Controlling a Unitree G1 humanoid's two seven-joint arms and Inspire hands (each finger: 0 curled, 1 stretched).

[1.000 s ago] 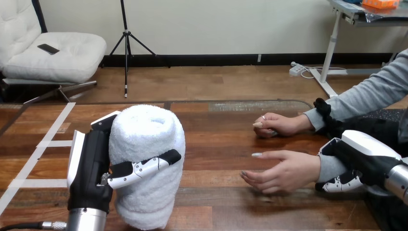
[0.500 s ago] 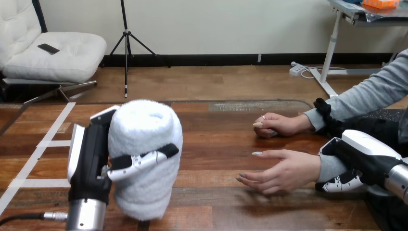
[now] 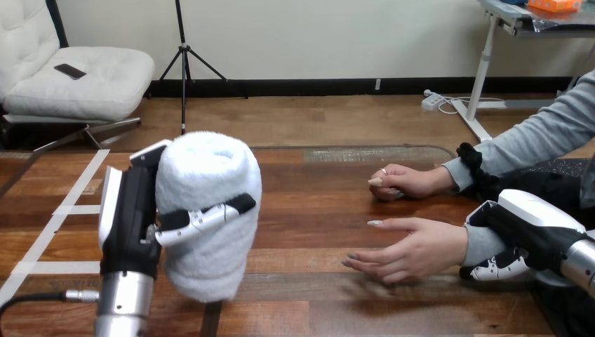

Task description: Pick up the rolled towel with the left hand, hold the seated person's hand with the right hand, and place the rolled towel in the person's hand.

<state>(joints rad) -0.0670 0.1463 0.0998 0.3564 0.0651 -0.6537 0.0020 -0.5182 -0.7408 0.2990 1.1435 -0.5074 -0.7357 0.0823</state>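
A white rolled towel [image 3: 207, 210] stands upright at the left, lifted off the wooden table [image 3: 316, 210]. My left hand [image 3: 133, 217] is shut on it, thumb curled across its front. The person's near hand [image 3: 414, 249] lies open at the right, palm turned toward the towel, fingers slightly curled. My right hand [image 3: 516, 242] sits at the wrist of that hand, curled round the grey sleeve there. The person's far hand [image 3: 403, 181] rests loosely closed on the table behind it.
White tape lines [image 3: 63, 210] run across the table's left part. A stretch of bare wood lies between the towel and the person's near hand.
My left hand has raised the towel off the table and carried it slightly up. The person's near hand and my right hand have stayed put.
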